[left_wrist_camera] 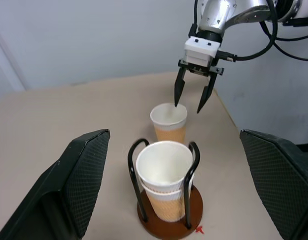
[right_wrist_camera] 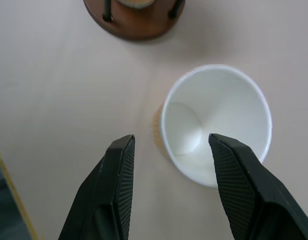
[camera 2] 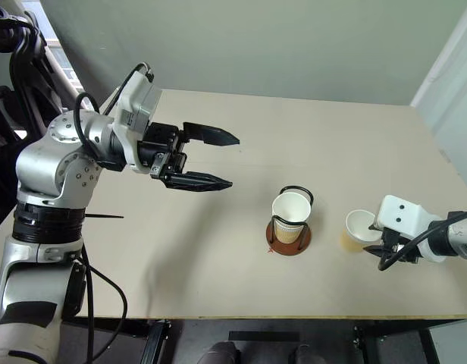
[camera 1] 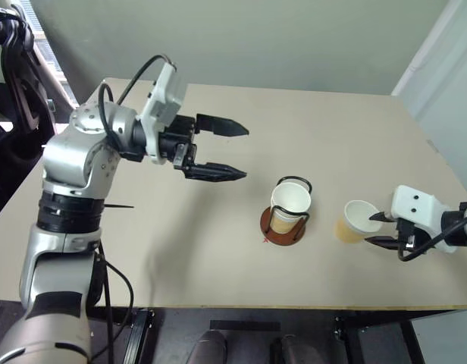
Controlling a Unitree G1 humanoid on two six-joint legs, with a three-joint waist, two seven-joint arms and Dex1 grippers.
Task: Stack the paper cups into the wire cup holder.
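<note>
Straddling the rim of the loose cup (right_wrist_camera: 216, 122) with the right claw (camera 1: 383, 229), fingers half apart, seemingly not gripping yet; lined up for lifting into the wire holder (camera 1: 283, 226), already holding nested cups (left_wrist_camera: 163, 175); left claw (camera 1: 227, 150) wide, empty, raised clear.

From head height our two eye views looked steeply down over the counter (camera 1: 218, 265), sharing nearly the same scene. Our left wrist view faced level across it, near the wire cup holder (left_wrist_camera: 166, 220). Our right wrist view looked down close over the loose paper cup (right_wrist_camera: 219, 125), which all views shared.
</note>
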